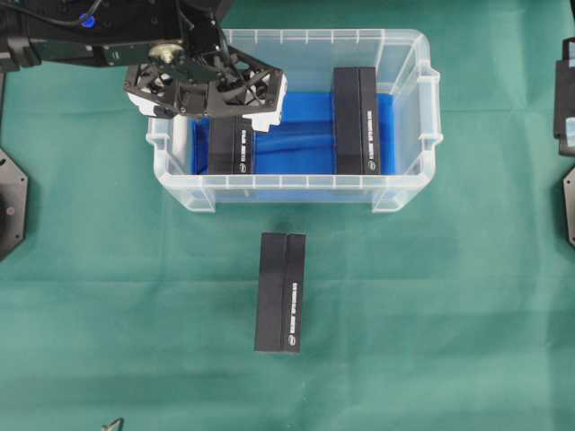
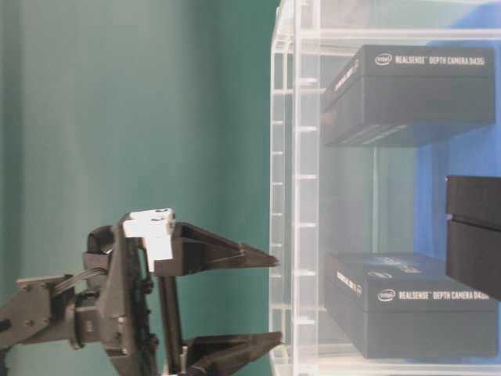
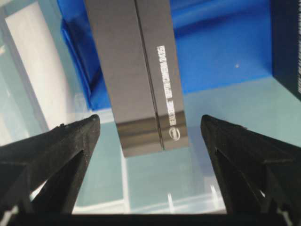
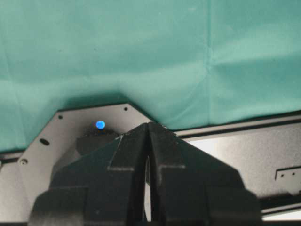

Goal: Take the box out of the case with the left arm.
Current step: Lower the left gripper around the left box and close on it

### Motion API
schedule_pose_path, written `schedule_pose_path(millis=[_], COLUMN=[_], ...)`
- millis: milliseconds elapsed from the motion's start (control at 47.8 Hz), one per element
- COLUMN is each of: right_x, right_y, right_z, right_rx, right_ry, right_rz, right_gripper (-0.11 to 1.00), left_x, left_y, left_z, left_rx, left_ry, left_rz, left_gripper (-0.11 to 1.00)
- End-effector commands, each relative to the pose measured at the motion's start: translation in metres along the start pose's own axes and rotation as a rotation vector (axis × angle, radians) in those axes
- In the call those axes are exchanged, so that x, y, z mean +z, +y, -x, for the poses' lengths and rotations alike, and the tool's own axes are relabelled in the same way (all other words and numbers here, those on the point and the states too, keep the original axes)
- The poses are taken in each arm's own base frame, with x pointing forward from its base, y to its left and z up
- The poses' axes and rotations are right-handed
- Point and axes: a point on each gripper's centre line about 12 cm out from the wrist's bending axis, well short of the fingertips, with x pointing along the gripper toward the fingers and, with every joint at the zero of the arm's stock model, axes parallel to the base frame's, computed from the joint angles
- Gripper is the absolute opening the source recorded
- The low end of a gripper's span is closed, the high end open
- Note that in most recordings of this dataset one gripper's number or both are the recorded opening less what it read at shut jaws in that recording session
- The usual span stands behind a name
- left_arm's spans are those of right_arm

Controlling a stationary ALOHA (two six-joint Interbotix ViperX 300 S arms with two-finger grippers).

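Note:
The clear case with a blue lining holds two black boxes, one at its left and one at its right. My left gripper hangs open above the left end of the case. In the left wrist view its fingertips stand wide to either side of the logo end of the left box, apart from it, with nothing held. The table-level view shows the left gripper open at the case wall. My right gripper is shut and empty over its own base plate.
A third black box lies on the green cloth in front of the case. The right arm's black parts sit at the right edge, and a black base plate at the left edge.

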Motion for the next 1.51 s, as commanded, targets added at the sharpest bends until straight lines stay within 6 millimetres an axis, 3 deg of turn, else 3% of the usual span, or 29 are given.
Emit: schedule_pose_path(millis=[0, 628, 1487], right_x=[0.002, 0.002, 0.002], right_y=[-0.001, 0.000, 0.000], right_z=[0.003, 0.003, 0.003], right_rx=[0.001, 0.002, 0.002], right_ry=[-0.014, -0.012, -0.013], right_rz=[-0.003, -0.006, -0.006], right_gripper=[0.00, 0.00, 0.00], left_x=[0.002, 0.001, 0.003], left_y=[0.001, 0.002, 0.002], left_z=[0.005, -0.035, -0.059], left_rx=[-0.023, -0.023, -0.004], left_ry=[-0.018, -0.019, -0.012], left_rz=[0.014, 0.026, 0.025], left_gripper=[0.87, 0.87, 0.87])
